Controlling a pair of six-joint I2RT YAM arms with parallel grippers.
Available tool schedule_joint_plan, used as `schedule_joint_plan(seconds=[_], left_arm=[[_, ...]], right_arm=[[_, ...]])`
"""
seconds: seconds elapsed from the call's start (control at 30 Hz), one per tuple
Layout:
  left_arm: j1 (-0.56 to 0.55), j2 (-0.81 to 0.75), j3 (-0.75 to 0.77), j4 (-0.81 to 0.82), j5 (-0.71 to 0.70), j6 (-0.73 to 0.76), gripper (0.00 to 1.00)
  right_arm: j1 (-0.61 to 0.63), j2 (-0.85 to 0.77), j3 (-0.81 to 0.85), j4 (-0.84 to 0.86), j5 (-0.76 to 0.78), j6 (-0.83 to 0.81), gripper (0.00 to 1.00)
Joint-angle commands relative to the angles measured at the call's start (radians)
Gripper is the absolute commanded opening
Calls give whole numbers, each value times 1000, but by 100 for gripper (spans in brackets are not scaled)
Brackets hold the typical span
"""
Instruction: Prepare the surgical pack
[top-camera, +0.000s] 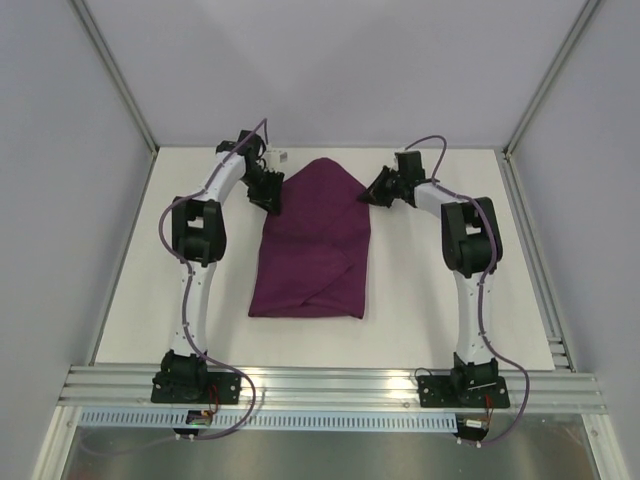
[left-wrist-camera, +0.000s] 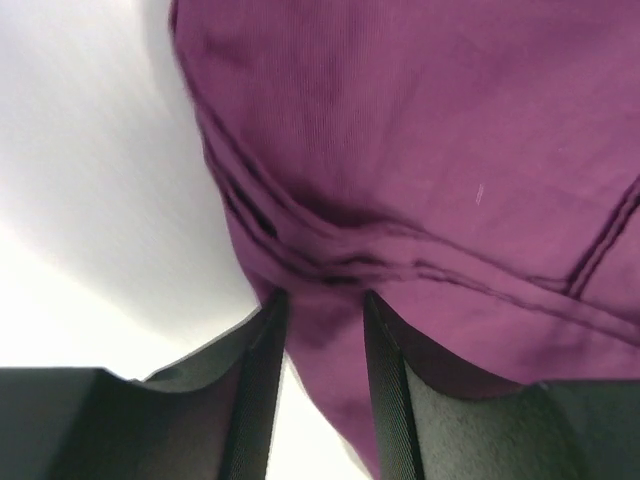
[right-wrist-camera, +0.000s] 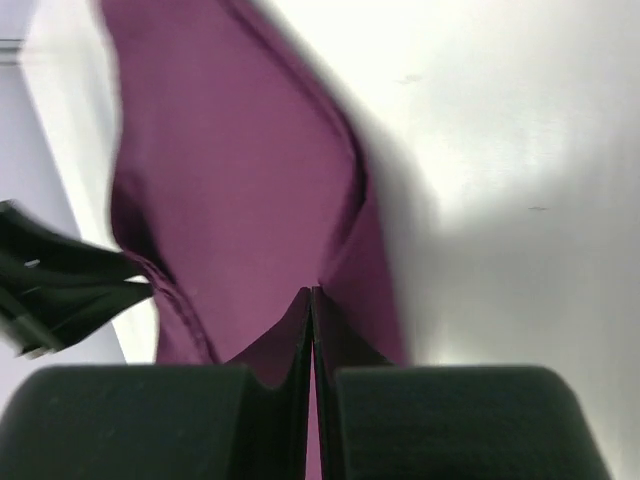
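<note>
**Subject.** The purple cloth (top-camera: 310, 250) lies at the middle of the table (top-camera: 430, 310) as a folded bundle. It is roughly rectangular, and its long axis runs away from the arm bases. At the near end two flaps cross over one another and lie flat. The far end rises to a blunt point and has not been turned down.

**Progress.** In my judgement the wrapping is well advanced: the sides and near end are closed. What remains appears to be folding the far point over the body and settling the bundle.

**Containers and contents.** No tray, gauze, forceps or packets are visible in any view. The bundle lies fairly flat, and whether anything is wrapped inside cannot be told.

**Grippers.**
- The left gripper (left-wrist-camera: 322, 300) is at the far-left shoulder of the cloth. Its fingers stand apart with a thick stitched fold between the tips, and creases run toward that spot. I judge it to be poised around the fold, not yet gripping it.
- The right gripper (right-wrist-camera: 312, 295) is at the far-right shoulder. Its fingers are pressed fully together and the tips meet the cloth's edge. Whether a thin layer is pinched between them cannot be told.

**Surroundings.** Only the two arms and the cloth are seen on the white table.
</note>
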Motion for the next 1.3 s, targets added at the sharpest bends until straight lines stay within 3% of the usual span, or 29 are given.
schedule_joint_plan(seconds=[0.0,0.17,0.3,0.43,0.57,0.67,0.8,1.0,1.27], left_arm=[[2,23,38,-48,-118,-11,46],[3,11,50,4,-241,-54,46],[2,-88,8,47,-180,-67,52],[2,-221,-7,8,-160,-53,55],[2,-437,-193,-44,-129,-2,60],[2,-547,-333,-77,-129,24,66],[2,-609,-447,-99,-161,82,71],[3,-534,-447,-65,-152,113,74],[2,-350,-300,68,15,17,80]], right_arm=[[-7,74,48,-19,4,62,0],[-18,85,99,-67,23,52,0],[-19,21,140,-150,10,6,1],[-16,-134,142,-245,29,-56,4],[-18,-393,53,-359,68,-108,8],[-18,-493,-10,-460,116,-177,22],[-16,-581,-74,-500,151,-261,48],[-18,-472,-67,-398,119,-315,56],[-21,-118,191,-472,118,-377,56]])
